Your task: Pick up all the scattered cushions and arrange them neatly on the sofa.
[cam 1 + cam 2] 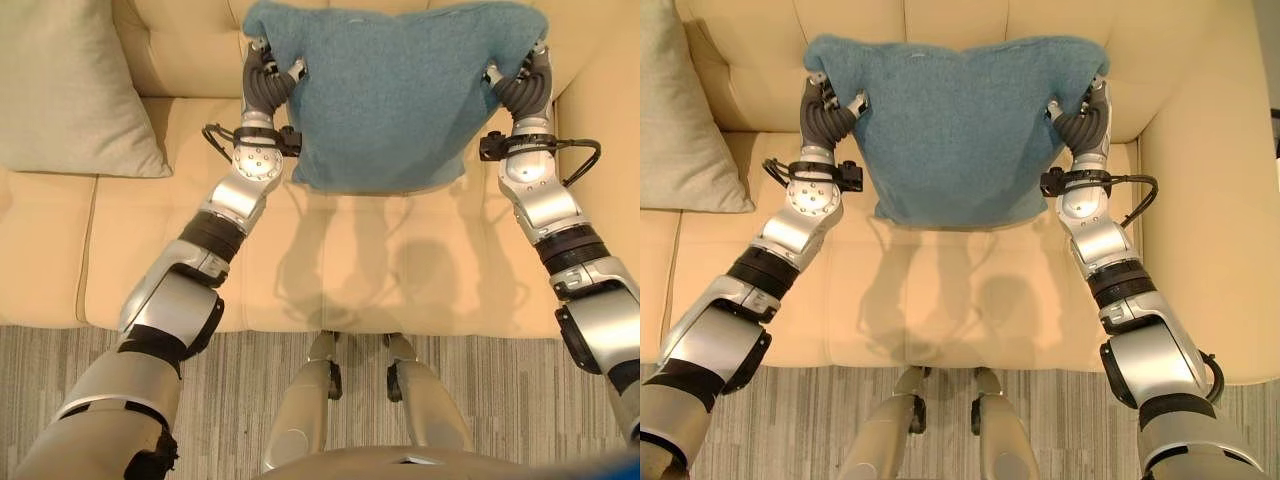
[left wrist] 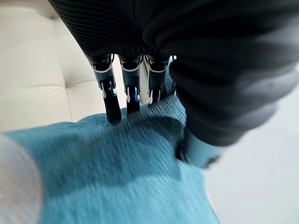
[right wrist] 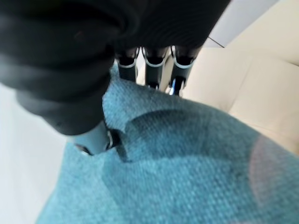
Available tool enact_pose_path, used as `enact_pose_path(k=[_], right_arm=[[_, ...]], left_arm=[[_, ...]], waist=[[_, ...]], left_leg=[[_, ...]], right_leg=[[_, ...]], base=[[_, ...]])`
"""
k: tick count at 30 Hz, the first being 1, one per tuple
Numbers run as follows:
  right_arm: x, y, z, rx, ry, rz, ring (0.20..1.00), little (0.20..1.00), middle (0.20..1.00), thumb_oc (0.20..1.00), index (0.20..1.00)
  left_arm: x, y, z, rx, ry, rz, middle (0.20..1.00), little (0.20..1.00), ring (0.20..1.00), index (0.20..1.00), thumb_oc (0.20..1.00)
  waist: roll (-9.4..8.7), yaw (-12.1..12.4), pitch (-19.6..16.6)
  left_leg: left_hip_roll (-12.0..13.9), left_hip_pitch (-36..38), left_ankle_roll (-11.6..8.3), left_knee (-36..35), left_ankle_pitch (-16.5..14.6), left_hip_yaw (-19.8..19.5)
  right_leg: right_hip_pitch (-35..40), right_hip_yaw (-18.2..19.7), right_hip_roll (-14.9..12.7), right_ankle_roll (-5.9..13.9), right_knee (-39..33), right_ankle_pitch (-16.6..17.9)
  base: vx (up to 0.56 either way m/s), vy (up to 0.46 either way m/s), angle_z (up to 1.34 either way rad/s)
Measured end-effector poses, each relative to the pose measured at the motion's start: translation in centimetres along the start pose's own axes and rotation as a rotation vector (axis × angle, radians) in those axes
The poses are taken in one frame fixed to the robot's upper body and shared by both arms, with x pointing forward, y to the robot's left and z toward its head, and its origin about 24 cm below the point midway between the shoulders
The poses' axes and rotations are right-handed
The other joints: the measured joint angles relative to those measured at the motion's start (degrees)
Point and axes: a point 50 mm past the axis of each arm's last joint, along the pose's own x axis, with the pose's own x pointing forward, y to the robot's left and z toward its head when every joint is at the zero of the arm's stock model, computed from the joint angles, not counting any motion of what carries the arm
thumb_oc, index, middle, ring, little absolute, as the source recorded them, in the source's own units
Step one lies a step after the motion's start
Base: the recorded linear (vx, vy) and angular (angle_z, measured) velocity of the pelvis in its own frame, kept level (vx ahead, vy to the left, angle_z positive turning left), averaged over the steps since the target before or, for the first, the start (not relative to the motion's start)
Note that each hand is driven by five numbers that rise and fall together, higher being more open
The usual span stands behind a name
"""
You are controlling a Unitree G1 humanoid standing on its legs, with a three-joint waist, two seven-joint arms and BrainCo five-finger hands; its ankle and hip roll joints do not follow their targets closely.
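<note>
Teal cushion (image 1: 385, 95) pinched; the wrist view shows left robot hand (image 2: 135, 88) fingers.

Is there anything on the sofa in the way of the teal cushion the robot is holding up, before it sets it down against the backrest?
Nothing visible blocks it. The teal cushion is pinched at its upper corners by the left hand and right hand, not yet up against the sofa backrest. The beige cushion sits apart, farther to the robot's left.

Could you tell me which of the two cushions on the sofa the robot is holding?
The teal textured cushion, pinched at its upper corners by left hand and right hand; the beige cushion lies untouched.
</note>
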Motion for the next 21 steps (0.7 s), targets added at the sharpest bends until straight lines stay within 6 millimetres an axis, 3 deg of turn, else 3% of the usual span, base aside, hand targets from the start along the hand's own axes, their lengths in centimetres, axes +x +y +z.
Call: enact_pose_path(k=[1,4,7,10,13,17,19,21], right_arm=[[0.5,-0.3,0.3,-0.006,-0.005,-0.012,1.0,1.0,1.0,1.0,1.0],[2.5,-0.9,0.0,-0.118,0.043,-0.034,1.0,1.0,1.0,1.0,1.0],[4.1,-2.6,0.9,-0.172,0.053,-0.083,1.0,1.0,1.0,1.0,1.0],[5.8,-5.5,2.3,-0.25,0.037,-0.128,1.0,1.0,1.0,1.0,1.0],[6.1,-9.0,1.5,-0.317,0.093,-0.187,1.0,1.0,1.0,1.0,1.0],[4.4,-11.1,-1.2,-0.331,0.156,-0.205,1.0,1.0,1.0,1.0,1.0],[1.7,-11.8,-2.5,-0.231,0.135,-0.215,1.0,1.0,1.0,1.0,1.0],[-2.4,-11.9,-6.1,-0.234,0.209,-0.187,1.0,1.0,1.0,1.0,1.0]], left_arm=[[0.6,0.4,0.5,0.011,-0.013,0.009,1.0,1.0,1.0,1.0,1.0],[2.8,2.7,1.2,0.122,-0.012,0.051,1.0,1.0,1.0,1.0,1.0],[3.7,4.9,1.5,0.027,0.029,0.146,1.0,1.0,1.0,1.0,1.0],[4.3,7.2,2.3,0.081,0.009,0.174,1.0,1.0,1.0,1.0,1.0],[4.4,8.7,2.5,0.12,0.005,0.187,1.0,1.0,1.0,1.0,1.0],[3.6,9.6,2.0,0.109,0.0,0.18,1.0,1.0,1.0,1.0,1.0],[0.9,9.8,1.5,0.062,-0.06,0.143,1.0,1.0,1.0,1.0,1.0],[-3.0,9.2,-1.9,0.075,-0.002,0.087,1.0,1.0,1.0,1.0,1.0]], waist=[[0.0,0.0,0.0],[0.01,0.0,0.0],[0.12,0.3,-0.1],[0.11,0.4,-0.1],[0.11,1.0,-0.1],[0.03,0.8,-0.2],[0.02,0.6,-0.2],[-0.05,0.4,-0.2]], left_leg=[[0.0,-0.4,0.01,0.0,0.0,0.0],[0.0,-0.9,0.01,0.0,0.1,0.0],[0.0,-0.8,-0.17,0.0,0.2,0.0],[-0.1,-0.8,-0.59,0.0,0.7,-0.2],[-0.1,-0.5,-0.59,0.3,0.7,-0.4],[0.0,1.4,-0.6,0.3,0.7,-0.5],[0.0,2.5,-0.74,0.1,0.6,-0.5],[-0.1,5.8,-1.11,0.1,0.3,-0.5]], right_leg=[[-0.4,0.0,0.0,0.0,0.0,0.0],[-0.9,0.0,0.0,0.01,0.0,0.0],[-0.8,0.0,0.0,0.01,0.0,0.0],[-0.5,-0.5,-0.1,0.0,0.0,0.0],[0.0,-0.7,-0.1,0.0,0.0,0.0],[2.0,-0.9,-0.1,0.01,0.0,0.0],[3.1,-1.0,0.0,0.02,0.0,0.0],[6.3,-1.0,-0.2,0.46,0.0,-0.4]], base=[[0.0,0.0,0.0],[-0.01,-0.026,-0.01],[0.0,-0.006,0.01],[0.03,-0.037,0.07],[0.03,-0.031,0.06],[0.08,-0.027,0.01],[0.13,-0.024,0.02],[0.12,-0.02,0.0]])
